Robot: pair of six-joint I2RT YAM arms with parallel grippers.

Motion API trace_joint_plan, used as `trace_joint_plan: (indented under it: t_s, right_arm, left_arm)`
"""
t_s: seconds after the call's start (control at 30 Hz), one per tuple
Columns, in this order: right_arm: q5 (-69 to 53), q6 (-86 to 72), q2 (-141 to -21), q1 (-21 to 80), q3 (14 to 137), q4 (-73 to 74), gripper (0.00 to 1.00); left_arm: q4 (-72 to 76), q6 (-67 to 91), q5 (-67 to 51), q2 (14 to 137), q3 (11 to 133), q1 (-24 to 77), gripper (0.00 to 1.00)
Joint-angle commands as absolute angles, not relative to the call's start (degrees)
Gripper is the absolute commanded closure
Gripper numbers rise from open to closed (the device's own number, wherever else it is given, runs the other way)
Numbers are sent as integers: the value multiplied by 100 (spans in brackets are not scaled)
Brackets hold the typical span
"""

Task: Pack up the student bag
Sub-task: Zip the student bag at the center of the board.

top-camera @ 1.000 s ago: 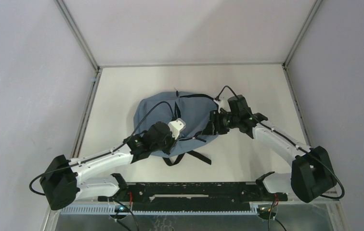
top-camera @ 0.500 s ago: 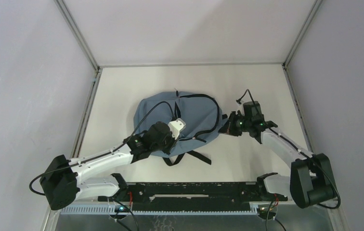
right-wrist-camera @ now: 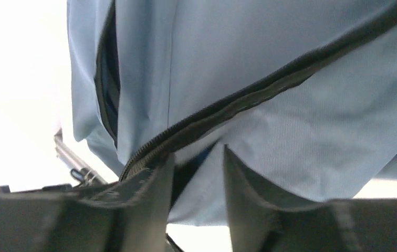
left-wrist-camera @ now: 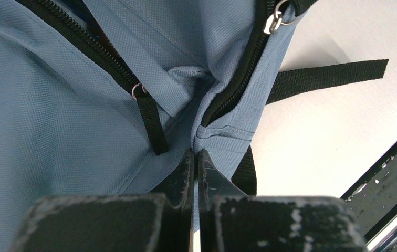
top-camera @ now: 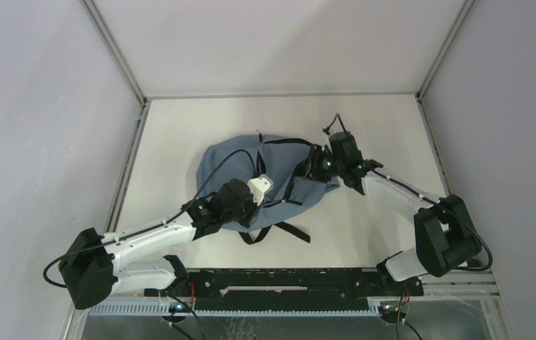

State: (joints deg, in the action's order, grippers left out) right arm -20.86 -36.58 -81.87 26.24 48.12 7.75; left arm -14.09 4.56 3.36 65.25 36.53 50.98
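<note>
Left pincer [left-wrist-camera: 194,153] pinches soft woven student bag [left-wrist-camera: 54,105]; right pincer [right-wrist-camera: 197,155] parted astride black zip [right-wrist-camera: 270,85].

Left tool [left-wrist-camera: 194,156] pinched, right tool [right-wrist-camera: 197,160] parted

The right pincer [top-camera: 309,168] was at the right edge of the student bag [top-camera: 222,159] a second ago, then backed off over bare desk [top-camera: 378,127]. It has now swung back in and farther from the bases, and the bag's upper right rim lies at its tips. The black zip [right-wrist-camera: 270,84] that bowed outward now runs straighter, just ahead of the parted jaws.
</note>
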Motion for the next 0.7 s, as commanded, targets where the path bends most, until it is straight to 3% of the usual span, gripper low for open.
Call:
trace_joint_plan:
  t_s: [0.0,0.23,0.67]
  right_arm:
    - [-1034,-3353,-8736,2971,6018,1556,47]
    - [385,-3263,-9435,3597,6794,2825,42]
    - [248,-2947,-9332,3594,6567,2956,41]
  left_arm:
    - [-1434,510,325,6477,3804,5076,100]
    - [-1449,519,321,6474,3790,5075,100]
    - [-1493,501,198,6700,3888,5073,100]
